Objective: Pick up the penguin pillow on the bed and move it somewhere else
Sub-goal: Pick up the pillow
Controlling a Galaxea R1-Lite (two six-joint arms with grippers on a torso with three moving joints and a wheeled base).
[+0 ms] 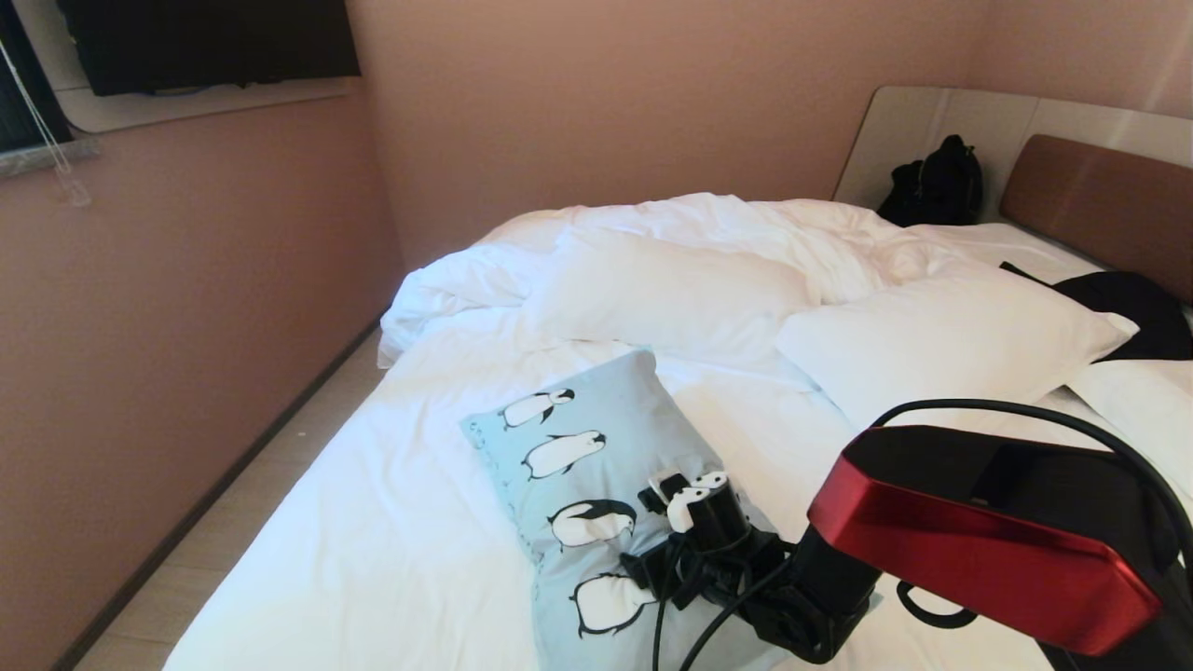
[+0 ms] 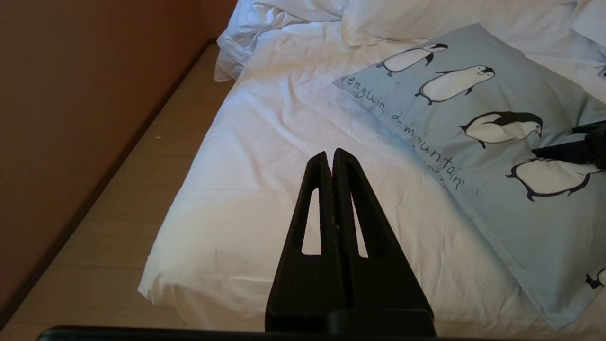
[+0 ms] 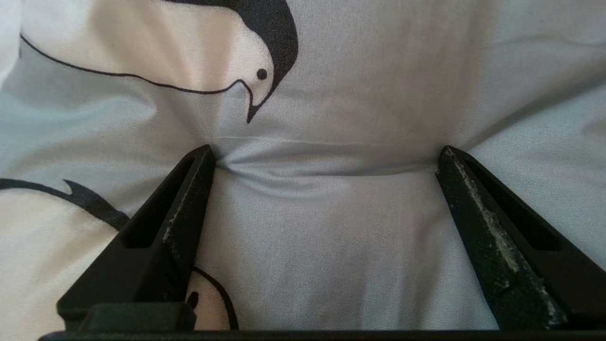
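My right gripper (image 3: pixel 326 156) is down on the penguin pillow (image 1: pixel 596 485), fingers spread wide. Both fingertips (image 3: pixel 203 156) press into the pale-blue fabric, which dimples at each tip with a crease running between them. Nothing is pinched yet; the cloth between the fingers is creased. A printed penguin's head and beak sit just beyond the tips.

From the head view, my right arm (image 1: pixel 979 531) comes in from the lower right, red-and-black housing nearest, black cables looping down to the wrist over the pillow's near half. A fingertip shows there, against the pillow.

My left gripper (image 2: pixel 334 158) hangs off the near-left side of the bed (image 1: pixel 373 522), fingers pressed together, holding nothing, above bare white sheet and well apart from the pillow. The wooden floor (image 2: pixel 142 199) and pink-brown wall (image 2: pixel 71 94) run alongside.

The pillow lies flat on the sheet in the near-middle of the bed, turned at an angle, its row of penguins running from near to far, cursive text along its left edge.

Beyond it: two plain white pillows (image 1: pixel 671 289), side by side, and the bunched duvet (image 1: pixel 708 219). Further right, a dark garment (image 1: pixel 1137 308) on the bedding, probably clothing. At the head end, the brown headboard (image 1: pixel 1100 200) and a black bag (image 1: pixel 937 182) against the beige frame.
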